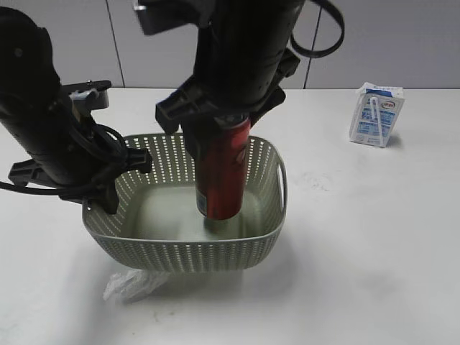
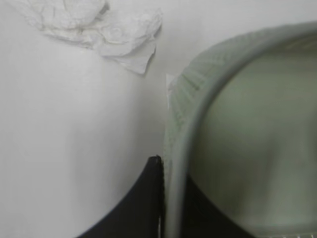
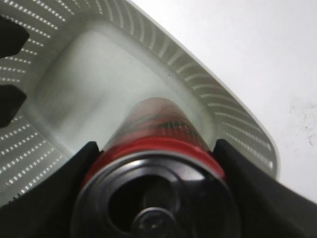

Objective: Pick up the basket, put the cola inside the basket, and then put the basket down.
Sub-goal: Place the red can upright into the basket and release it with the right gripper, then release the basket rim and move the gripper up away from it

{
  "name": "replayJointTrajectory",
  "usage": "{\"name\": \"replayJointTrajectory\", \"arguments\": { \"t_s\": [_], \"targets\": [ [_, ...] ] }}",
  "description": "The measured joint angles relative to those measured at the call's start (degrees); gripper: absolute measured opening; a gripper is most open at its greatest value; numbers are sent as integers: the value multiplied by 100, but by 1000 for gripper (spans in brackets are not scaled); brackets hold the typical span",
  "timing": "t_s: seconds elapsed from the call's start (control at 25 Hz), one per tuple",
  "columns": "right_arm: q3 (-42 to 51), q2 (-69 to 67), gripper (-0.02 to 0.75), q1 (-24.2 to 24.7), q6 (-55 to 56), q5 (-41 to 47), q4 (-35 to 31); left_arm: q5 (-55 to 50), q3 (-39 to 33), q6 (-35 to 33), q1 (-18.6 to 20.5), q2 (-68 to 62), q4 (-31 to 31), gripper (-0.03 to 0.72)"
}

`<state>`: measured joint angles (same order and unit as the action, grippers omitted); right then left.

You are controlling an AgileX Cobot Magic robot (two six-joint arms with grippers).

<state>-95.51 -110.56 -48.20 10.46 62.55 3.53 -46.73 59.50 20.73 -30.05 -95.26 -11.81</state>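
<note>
The pale green perforated basket is in the middle of the exterior view, its left end lifted a little off the white table. My left gripper is shut on the basket's left rim; in the left wrist view the fingers pinch the rim from both sides. My right gripper is shut on the top of the red cola can, held upright inside the basket with its base near the floor. The right wrist view shows the can's top between the fingers above the basket floor.
A blue-and-white drink carton stands at the back right. A crumpled white tissue lies by the basket's front left corner, and shows in the left wrist view. The white table extends to the right.
</note>
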Motion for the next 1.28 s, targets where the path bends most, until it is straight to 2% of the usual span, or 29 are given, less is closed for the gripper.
{"name": "replayJointTrajectory", "arguments": {
  "t_s": [0.28, 0.48, 0.72, 0.88, 1.0, 1.28],
  "targets": [
    [0, -142, 507, 0, -115, -143, -22, -12, 0, 0, 0, 0, 0, -3],
    [-28, -126, 595, 0, -121, -163, -22, -42, 0, 0, 0, -1, 12, -3],
    [-433, 116, 605, 13, -109, -115, -51, -82, 0, 0, 0, -6, 12, -3],
    [-823, 318, 605, 190, -96, -60, -39, -98, 0, 0, 0, -6, -107, -3],
    [-953, 456, 605, 650, -102, 36, -39, -99, 0, 0, 0, -6, -181, -3],
    [-830, 629, 601, 2237, -607, 548, -12, -307, 183, 0, 0, -6, -223, -3]
  ]
}}
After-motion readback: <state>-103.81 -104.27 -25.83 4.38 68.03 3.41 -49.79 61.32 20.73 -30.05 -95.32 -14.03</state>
